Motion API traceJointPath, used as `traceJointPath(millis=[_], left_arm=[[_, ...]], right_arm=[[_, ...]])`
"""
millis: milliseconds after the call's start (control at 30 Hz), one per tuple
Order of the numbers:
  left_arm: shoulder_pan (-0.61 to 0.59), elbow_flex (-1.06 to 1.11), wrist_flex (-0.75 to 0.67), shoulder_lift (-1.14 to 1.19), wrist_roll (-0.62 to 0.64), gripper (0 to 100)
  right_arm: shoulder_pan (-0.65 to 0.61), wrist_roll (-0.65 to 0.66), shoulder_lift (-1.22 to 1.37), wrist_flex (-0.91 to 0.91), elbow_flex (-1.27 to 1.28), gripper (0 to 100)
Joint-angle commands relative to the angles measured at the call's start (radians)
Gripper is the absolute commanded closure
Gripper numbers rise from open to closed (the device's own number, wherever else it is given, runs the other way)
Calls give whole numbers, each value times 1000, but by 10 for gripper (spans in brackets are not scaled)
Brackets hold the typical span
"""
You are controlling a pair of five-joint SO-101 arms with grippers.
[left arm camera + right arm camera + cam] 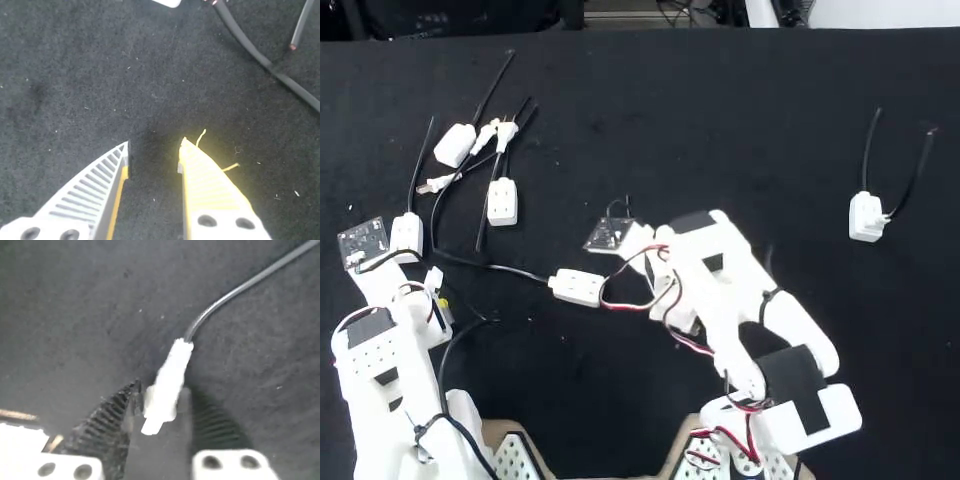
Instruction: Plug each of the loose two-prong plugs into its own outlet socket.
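Note:
My right gripper (160, 389) is closing on a white two-prong plug (167, 375) whose black cord (235, 292) runs away over the cloth. From above, this plug (574, 286) lies near table centre, at the right gripper's fingers. My left gripper (153, 150) stands open over bare black cloth, with nothing between its white finger and its yellow finger. It sits at the near left (438, 290). White outlet sockets (501, 201) (406, 234) and loose white plugs (455, 145) (506, 131) lie at the far left.
A white socket (866, 216) with two black cords stands alone at the right. Black cords (470, 262) cross the cloth between the left arm and the plug at the right gripper. A cord (270, 65) passes just beyond the left fingers.

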Motion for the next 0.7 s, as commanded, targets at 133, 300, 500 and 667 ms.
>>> traceJointPath(millis=[133,300,500,667], left_arm=[[-7,-10,-6,-17,5,833],[-7,-12,-6,-17,5,833],[-7,-10,-6,-17,5,833],[-7,-8,-6,-17,5,833]], right_arm=[[172,-273,-124,-54,-68,988],[382,-678,-142,-60,-133,987],[351,-827,-28,-129,-139,982],[215,-790,61,-123,-157,774]])
